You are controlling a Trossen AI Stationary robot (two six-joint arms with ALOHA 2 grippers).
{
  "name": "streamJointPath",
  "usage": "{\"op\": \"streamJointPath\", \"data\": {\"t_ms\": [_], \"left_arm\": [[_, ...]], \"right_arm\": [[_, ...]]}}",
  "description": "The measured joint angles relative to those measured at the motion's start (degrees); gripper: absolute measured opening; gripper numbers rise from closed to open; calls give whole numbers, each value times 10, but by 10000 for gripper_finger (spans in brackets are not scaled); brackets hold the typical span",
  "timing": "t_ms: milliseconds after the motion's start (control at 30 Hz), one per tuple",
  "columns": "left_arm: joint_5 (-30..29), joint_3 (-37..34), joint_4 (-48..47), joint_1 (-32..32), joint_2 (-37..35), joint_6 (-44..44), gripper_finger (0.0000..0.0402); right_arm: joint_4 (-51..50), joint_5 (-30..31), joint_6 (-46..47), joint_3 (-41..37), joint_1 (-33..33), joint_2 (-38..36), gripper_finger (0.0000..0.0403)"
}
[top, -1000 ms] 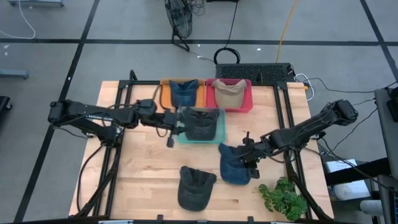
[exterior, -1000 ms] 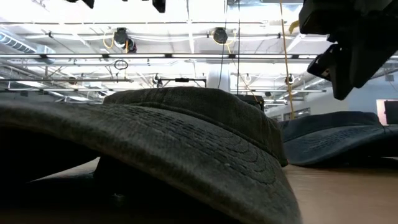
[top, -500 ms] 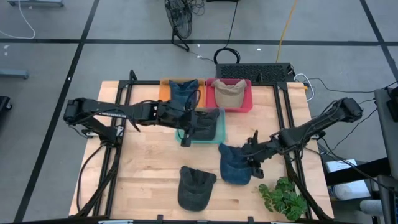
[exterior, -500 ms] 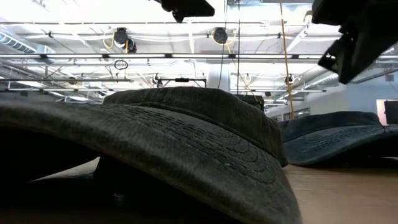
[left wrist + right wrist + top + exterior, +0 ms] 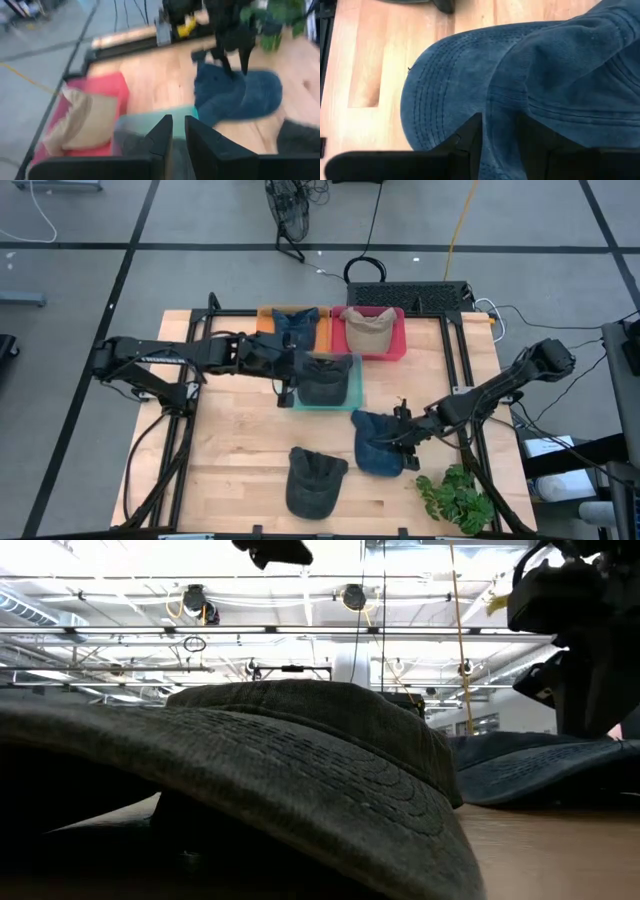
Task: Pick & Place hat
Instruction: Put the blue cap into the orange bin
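Observation:
A blue cap lies flat on the wooden table, right of centre. My right gripper is down on the cap's right side and still part open; its fingers stand on either side of the blue cloth. My left gripper hovers at the left edge of the green tray, which holds a dark grey cap. Its fingers are shut on nothing. A second grey cap rests on the table near the front edge and fills the low view. My right gripper has a raised fold of the blue cap between its two parted fingers, where the stitched brim meets the crown. The fingers come from above, slanting in from the table's right. The cap still lies on the table.
An orange tray holds another blue cap, and a red tray holds a tan cap, both along the far edge. A green plant stands at the near right corner, close to my right arm.
My right gripper has come down onto the blue cap; in the low view it has dropped from the top of the picture to the cap's surface. My left gripper swung right toward the green tray, then drew back a little toward the left and far side.

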Motion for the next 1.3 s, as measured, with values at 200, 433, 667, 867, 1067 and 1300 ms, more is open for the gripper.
{"op": "streamJointPath", "data": {"t_ms": [200,433,667,867,1067,1300], "left_arm": [[-10,-3,-21,0,1,2,62],[-10,-3,-25,0,2,3,62],[-10,-3,-34,0,2,10,62],[-10,-3,-35,0,2,9,62],[-10,-3,-35,0,2,9,62],[-10,-3,-42,1,2,9,63]], "right_arm": [[-1,10,-4,0,0,-9,95],[1,41,-5,0,0,-41,109],[2,43,-5,0,0,-17,156],[0,43,-2,0,0,9,181],[2,42,-2,0,0,4,126],[4,42,-17,0,0,2,10]]}}
